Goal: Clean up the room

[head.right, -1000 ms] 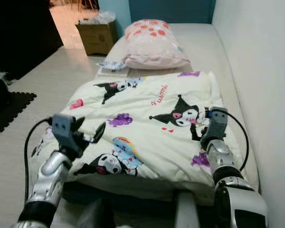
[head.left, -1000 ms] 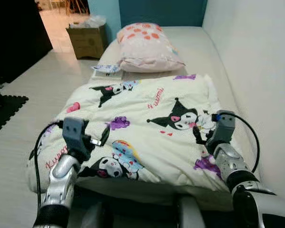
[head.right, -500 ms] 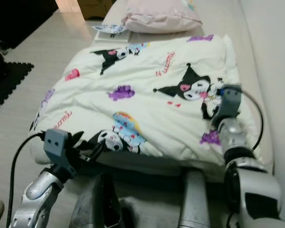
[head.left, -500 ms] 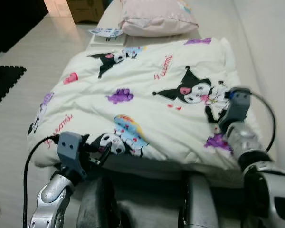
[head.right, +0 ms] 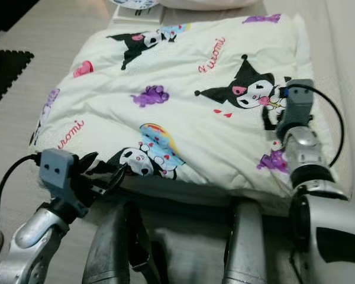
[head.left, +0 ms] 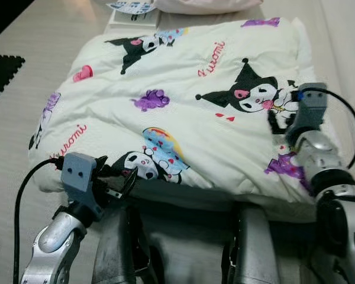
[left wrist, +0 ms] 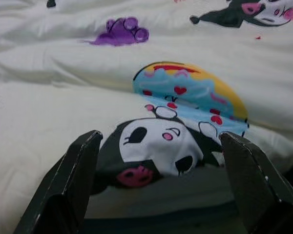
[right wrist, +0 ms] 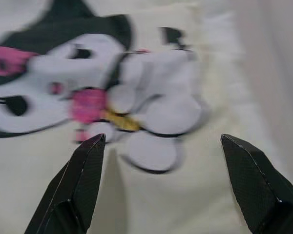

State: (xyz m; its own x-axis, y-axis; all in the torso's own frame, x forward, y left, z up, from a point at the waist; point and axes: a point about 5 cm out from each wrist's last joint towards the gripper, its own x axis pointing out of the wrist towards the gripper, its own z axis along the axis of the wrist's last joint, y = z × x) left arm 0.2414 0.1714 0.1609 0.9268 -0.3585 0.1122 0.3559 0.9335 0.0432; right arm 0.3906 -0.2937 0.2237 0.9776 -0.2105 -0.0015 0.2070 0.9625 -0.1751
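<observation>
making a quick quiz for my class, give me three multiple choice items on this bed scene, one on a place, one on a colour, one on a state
1. Where is the left gripper?
A. at the near edge of the folded quilt
B. on a pillow
C. inside a box

2. What is the quilt's base colour?
A. dark blue
B. cream white
C. red

3. How do the right gripper's fingers stand?
A. shut on the quilt
B. shut on a book
C. open, over the quilt

Answers:
1 A, the head views show it by the near edge, beside the printed black and white character.
2 B, cream cloth with black, purple and pink prints.
3 C, the right wrist view shows both black fingers spread apart with quilt between them.
</observation>
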